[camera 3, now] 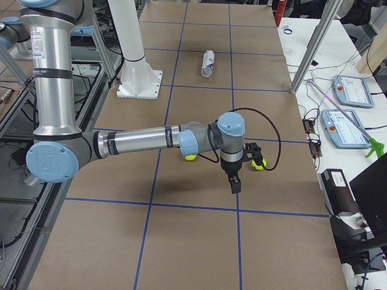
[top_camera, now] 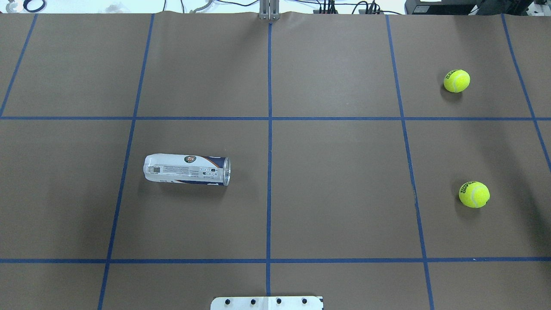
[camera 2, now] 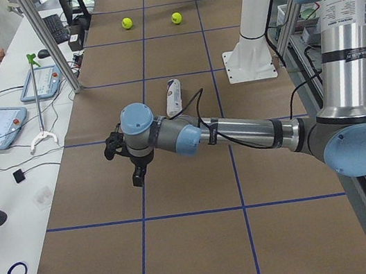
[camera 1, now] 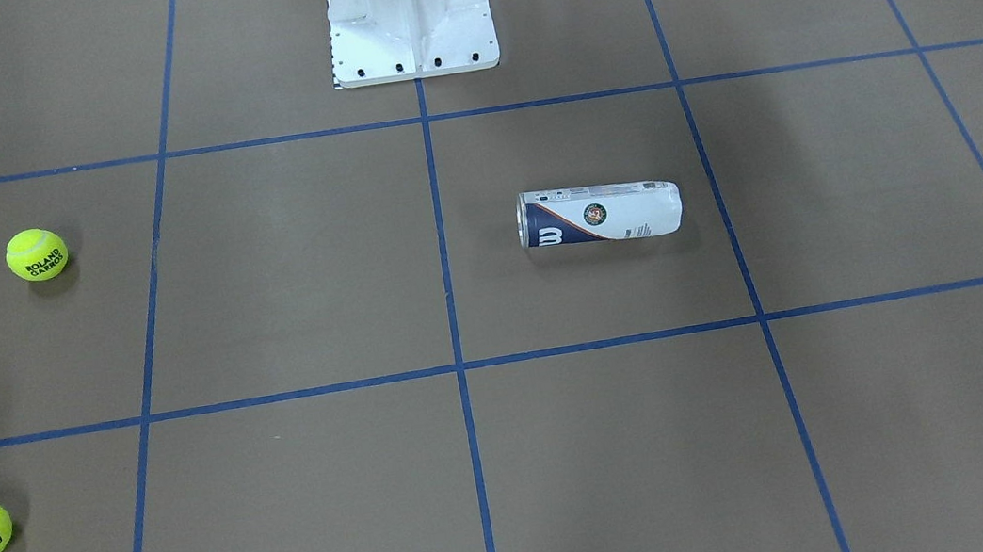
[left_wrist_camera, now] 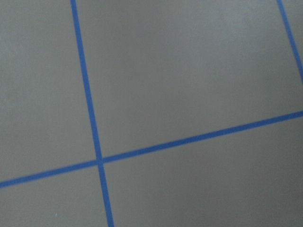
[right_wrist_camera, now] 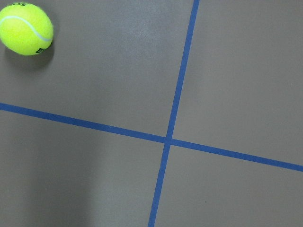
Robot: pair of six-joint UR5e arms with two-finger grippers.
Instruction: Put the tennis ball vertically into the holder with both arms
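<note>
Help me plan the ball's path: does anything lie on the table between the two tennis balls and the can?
Nothing visible does. Between the holder and the far tennis ball or the near tennis ball, only the table and its blue tape lines show. The holder lies on its side, open end toward the balls.

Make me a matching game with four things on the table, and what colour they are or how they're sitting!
Things:
1. holder
2. tennis ball nearest the robot
3. pedestal base
4. tape lines

Descriptions:
A. blue
B. yellow-green
C. lying on its side
D. all white, standing upright

Pairs: 1-C, 2-B, 3-D, 4-A
</note>
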